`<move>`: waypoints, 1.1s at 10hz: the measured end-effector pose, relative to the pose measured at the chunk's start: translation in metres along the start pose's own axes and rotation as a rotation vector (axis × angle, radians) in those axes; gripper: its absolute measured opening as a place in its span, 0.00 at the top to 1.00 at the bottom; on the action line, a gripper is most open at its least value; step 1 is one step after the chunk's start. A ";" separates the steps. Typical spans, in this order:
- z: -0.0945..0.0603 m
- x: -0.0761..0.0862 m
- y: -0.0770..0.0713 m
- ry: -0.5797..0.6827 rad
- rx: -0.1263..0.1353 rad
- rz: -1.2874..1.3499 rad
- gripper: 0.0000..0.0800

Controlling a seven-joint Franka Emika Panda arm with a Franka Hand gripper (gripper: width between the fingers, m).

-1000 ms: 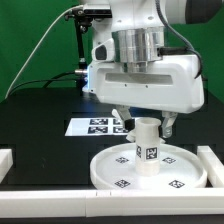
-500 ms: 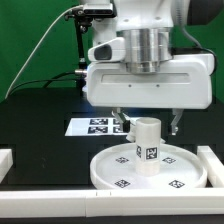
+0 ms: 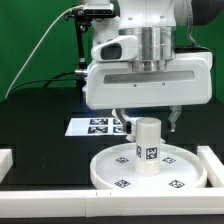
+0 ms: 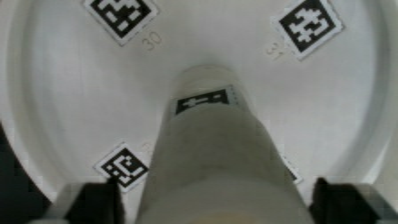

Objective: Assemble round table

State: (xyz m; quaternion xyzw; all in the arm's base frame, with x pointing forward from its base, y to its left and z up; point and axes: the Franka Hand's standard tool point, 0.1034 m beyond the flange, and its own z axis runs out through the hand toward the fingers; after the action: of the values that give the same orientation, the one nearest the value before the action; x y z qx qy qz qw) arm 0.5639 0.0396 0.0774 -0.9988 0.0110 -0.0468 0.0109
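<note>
At the centre of the rimmed round disc point(image 3: 108, 168), the short cylinder leg point(image 3: 147, 148) stood upright, its foot on the disc floor and its square tags facing the exterior camera. Directly above the disc, the gripper point(image 3: 148, 124) straddled the leg's upper end with its fingers point(image 3: 120, 122) spread wide, one on each side and neither touching it. The wrist view confirmed this, showing the leg point(image 4: 217, 150) running between the two fingertips point(image 4: 89, 204) with a clear gap at either flank, over the disc point(image 4: 54, 110). Over the preceding second the hand had swivelled about its vertical axis from an oblique to a square-on stance, whereas the leg's tags had kept their position on the disc; the leg was therefore released, not being turned. This pattern suggests a wrist reset between turns that seat the leg into the disc, with a fresh grasp probably needed next. Whether the leg was fully seated could not be told. Behind the disc lay the marker board point(image 3: 85, 127); in front of the disc ran a white border rail point(image 3: 40, 200).
</note>
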 end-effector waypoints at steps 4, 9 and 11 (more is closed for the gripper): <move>0.000 0.000 0.000 0.006 -0.008 0.368 0.50; 0.000 -0.001 0.005 -0.012 0.024 1.043 0.49; 0.000 -0.003 0.002 -0.025 0.056 1.355 0.49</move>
State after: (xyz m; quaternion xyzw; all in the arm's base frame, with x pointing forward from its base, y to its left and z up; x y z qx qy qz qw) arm 0.5607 0.0377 0.0770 -0.7713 0.6330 -0.0183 0.0640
